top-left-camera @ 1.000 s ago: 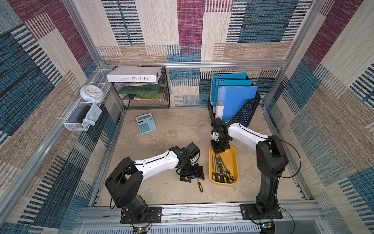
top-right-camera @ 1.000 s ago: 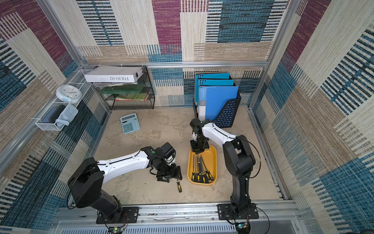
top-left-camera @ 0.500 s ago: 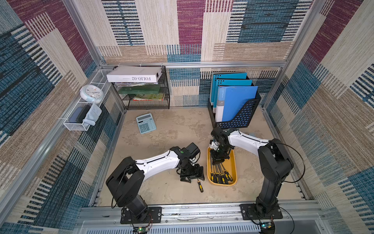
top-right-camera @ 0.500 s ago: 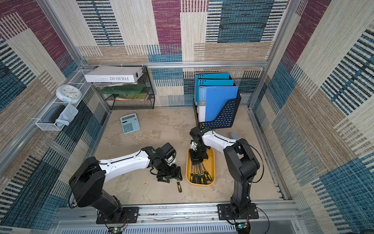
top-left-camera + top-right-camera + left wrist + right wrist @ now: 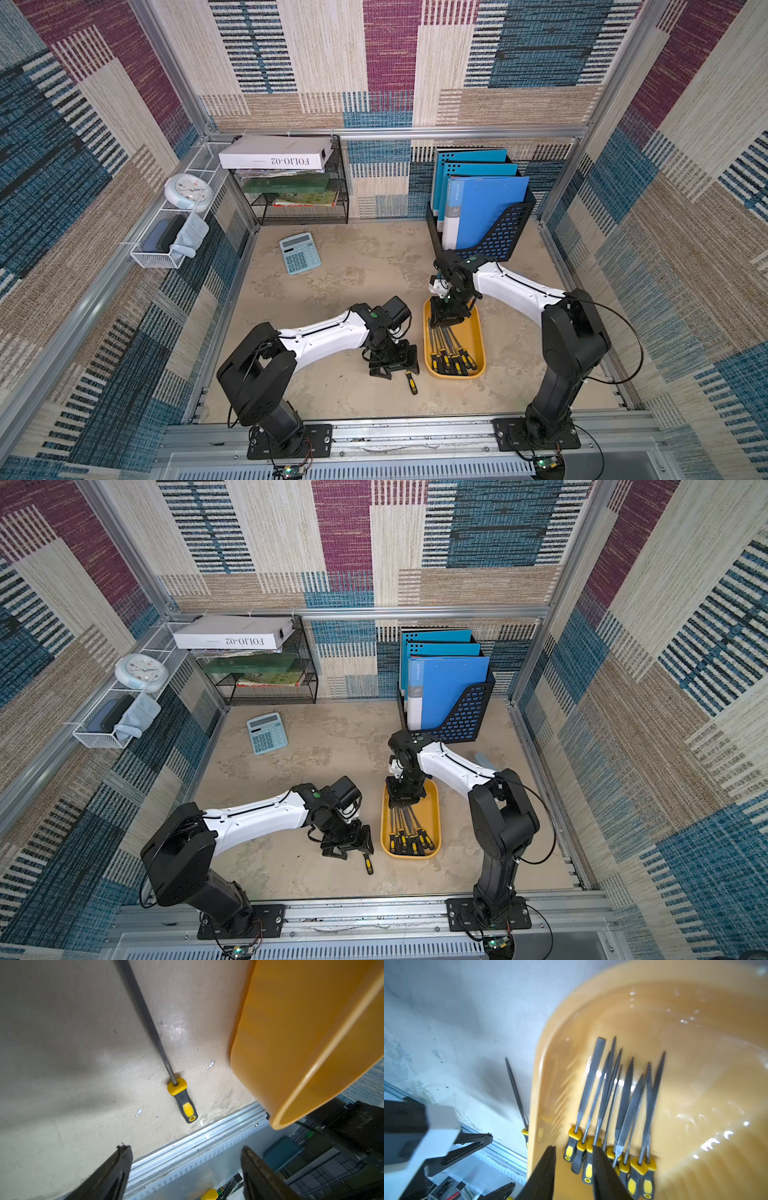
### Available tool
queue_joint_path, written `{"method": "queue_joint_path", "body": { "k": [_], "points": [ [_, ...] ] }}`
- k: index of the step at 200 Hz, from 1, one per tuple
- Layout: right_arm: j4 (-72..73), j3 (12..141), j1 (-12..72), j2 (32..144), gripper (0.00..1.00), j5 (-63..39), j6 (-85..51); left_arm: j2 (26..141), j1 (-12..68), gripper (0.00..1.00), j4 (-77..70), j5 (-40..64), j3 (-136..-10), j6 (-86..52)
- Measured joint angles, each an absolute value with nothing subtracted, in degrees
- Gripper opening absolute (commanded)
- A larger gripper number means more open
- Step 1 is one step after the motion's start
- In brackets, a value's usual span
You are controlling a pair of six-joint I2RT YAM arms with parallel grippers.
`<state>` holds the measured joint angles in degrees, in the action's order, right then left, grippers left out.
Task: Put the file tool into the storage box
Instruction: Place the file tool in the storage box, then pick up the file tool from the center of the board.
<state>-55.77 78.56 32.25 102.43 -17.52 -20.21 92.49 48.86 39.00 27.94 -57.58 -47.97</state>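
Storage box [image 5: 473, 332] [image 5: 433, 812] sits flat on the table [image 5: 332, 282], and a cluster of files [image 5: 451, 353] [image 5: 612, 1105] lies inside it. Their yellow-and-black handles are bunched at the box's end nearest the arm bases, and their shafts fan toward its far end. One file tool [image 5: 411, 382] [image 5: 368, 864] remains outside the box. It lies on the table just beside the long wall on the left arm's side, roughly parallel to that wall. In the left wrist view the file tool [image 5: 184, 1101] is clear of the box wall [image 5: 301, 1032], with no contact. The left gripper [image 5: 392, 370] [image 5: 185, 1148] hangs low beside that same wall, over the loose file's shaft, with its jaws spread wide and nothing between them. The right gripper [image 5: 444, 322] [image 5: 573, 1148] stands inside the box outline at the far end, above the shaft tips. Its jaws are parted by a narrow gap and clamp nothing. The right wrist view is motion-blurred at the box rim [image 5: 695, 1064].
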Motion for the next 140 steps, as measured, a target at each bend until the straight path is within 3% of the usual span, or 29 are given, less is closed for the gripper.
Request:
{"method": "queue_joint_path", "body": {
  "k": [45,98,140],
  "points": [
    [-58.46,81.25,31.81,100.16,0.34,-15.90,-19.16,95.20,50.87,0.71,38.92,25.19,-57.67,-52.18],
    [-59.07,78.22,31.86,98.21,0.31,-15.86,-17.65,100.40,52.53,0.63,39.57,22.17,-61.45,-55.77],
    [-58.96,76.03,31.83,97.14,0.30,-15.68,-16.78,105.43,55.27,0.41,40.77,21.17,-64.58,-56.95]
  ]
}}
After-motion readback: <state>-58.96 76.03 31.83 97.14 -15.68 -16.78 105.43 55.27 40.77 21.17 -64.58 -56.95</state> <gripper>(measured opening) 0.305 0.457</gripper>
